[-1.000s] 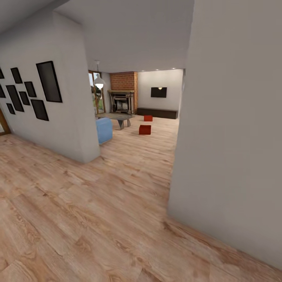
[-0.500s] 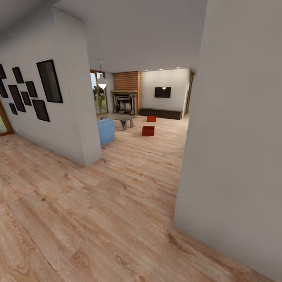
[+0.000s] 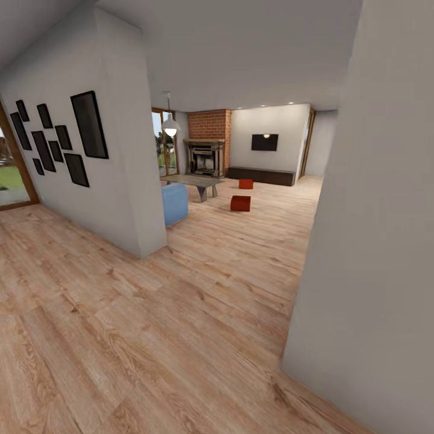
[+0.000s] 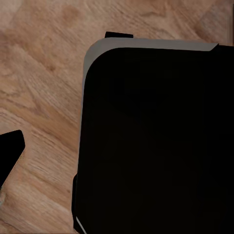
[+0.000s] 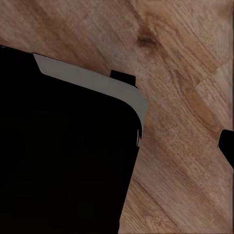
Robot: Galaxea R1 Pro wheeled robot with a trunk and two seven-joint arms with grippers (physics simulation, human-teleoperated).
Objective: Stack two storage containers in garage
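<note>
You are looking down a hallway of light wood plank flooring into the living room at the centre of the frame, between a white wall on the left and a nearer white wall that takes up the right side. Dark picture frames hang on the left wall at upper left. In the room beyond you can see the brick fireplace, the wall TV, a hanging lamp, a low table and the end of a blue sofa.

The two storage containers sit on the wood floor of that room, right of the table and well apart from each other: the nearer one just right of centre, the farther one above it in the frame, closer to the dark cabinet under the TV.

Your wrist cameras look down on wood planks and a black rounded body. Only a dark tip shows at each frame edge, so I cannot tell whether either claw is wide or narrow
</note>
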